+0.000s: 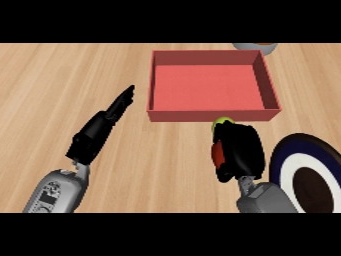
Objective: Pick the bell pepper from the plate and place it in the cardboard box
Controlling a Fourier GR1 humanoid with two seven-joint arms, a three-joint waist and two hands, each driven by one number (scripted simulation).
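My right hand (241,150) is curled round the bell pepper (218,155), whose red body shows at the hand's left side and the yellow-green pear on the table behind peeks out above the fingers. The pepper hangs just in front of the near wall of the red-lined cardboard box (211,115), left of the dark blue and white plate (287,165). The plate holds nothing that I can see. My left hand (103,127) lies open at the left, fingers straight and pointing up toward the box's left wall.
A grey bowl-like object (256,47) is cut off by the view behind the box's far right corner. Wooden counter (47,85) spreads left of the box.
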